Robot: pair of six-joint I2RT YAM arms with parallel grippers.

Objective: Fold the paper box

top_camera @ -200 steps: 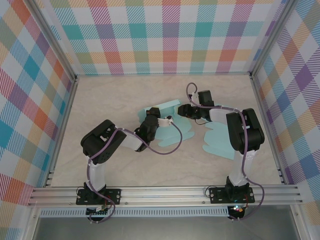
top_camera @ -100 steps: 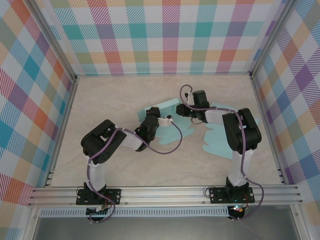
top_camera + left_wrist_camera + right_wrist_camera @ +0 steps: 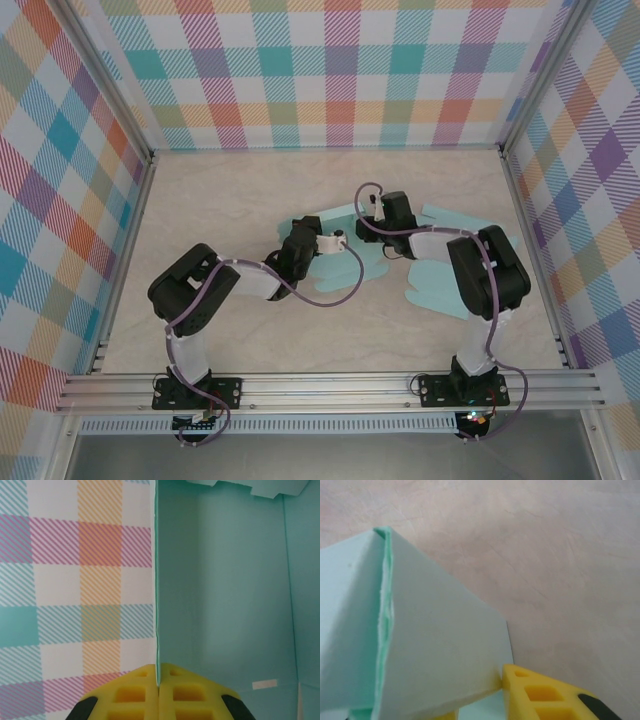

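Observation:
The teal paper box [image 3: 440, 285] lies partly unfolded at the middle of the table, with scalloped flaps spread to the right. My left gripper [image 3: 303, 238] is at its left side, yellow fingers [image 3: 135, 700] shut on the thin edge of an upright teal panel [image 3: 225, 595]. My right gripper [image 3: 378, 222] is at the box's far side. In the right wrist view a doubled-over teal flap [image 3: 435, 650] sits between its fingers [image 3: 540, 695], not gripped yet.
Checked walls [image 3: 330, 70] enclose the table on three sides and an aluminium rail [image 3: 330, 385] runs along the front. Purple cables [image 3: 335, 295] loop off both arms over the box. Bare tabletop [image 3: 220, 200] lies to the left and back.
My right gripper has stayed by its flap. The left arm's elbow has shifted down and left while its gripper stays on the panel.

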